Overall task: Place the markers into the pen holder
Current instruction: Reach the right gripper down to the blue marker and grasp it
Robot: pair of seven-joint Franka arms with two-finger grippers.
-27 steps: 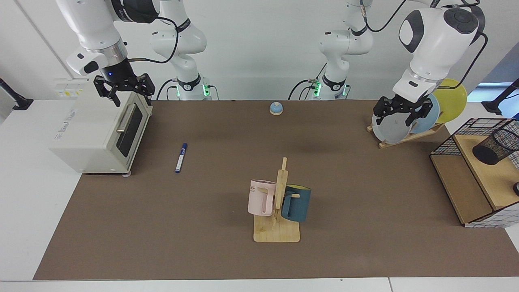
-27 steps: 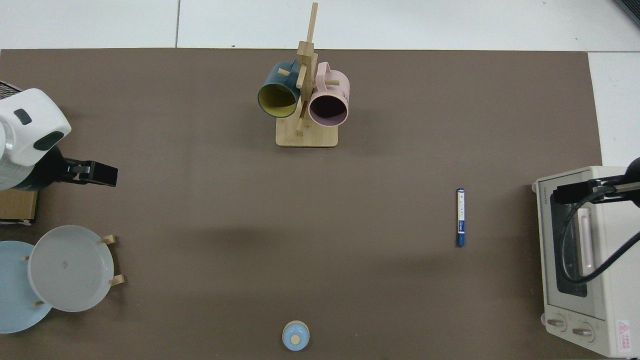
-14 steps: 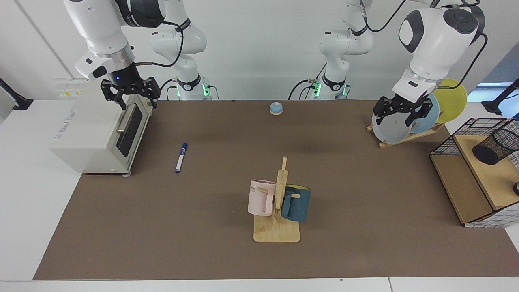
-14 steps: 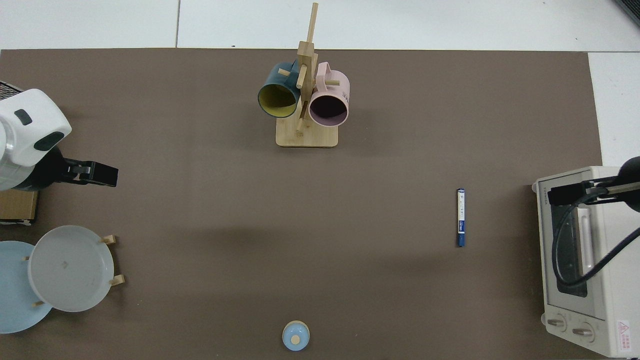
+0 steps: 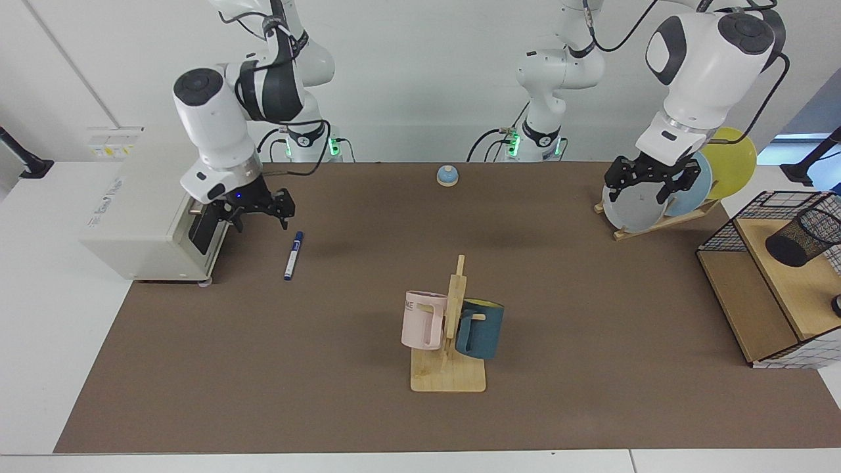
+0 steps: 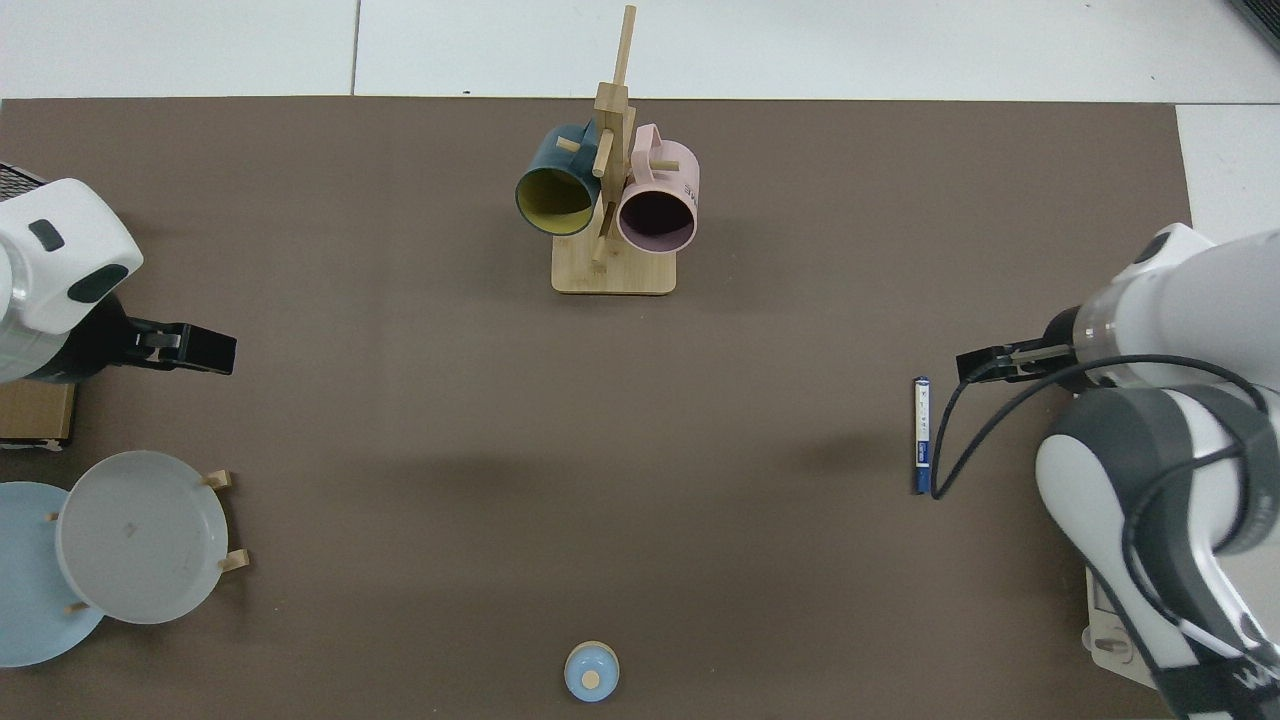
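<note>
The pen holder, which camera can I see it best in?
The facing view. There the pen holder shows whole, a black mesh cup tipped over on the wooden shelf inside the wire basket at the right of the picture. The top view does not show it at all; only a corner of the basket peeks in.

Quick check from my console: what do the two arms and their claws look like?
Both arms are glossy white with rounded joints and dark grey joint bands, black cables looped alongside. Each ends in a black two-finger claw: right claw, with a small blue light above it, and left claw. Green lights glow at the bases.

marker beside toaster oven.
</note>
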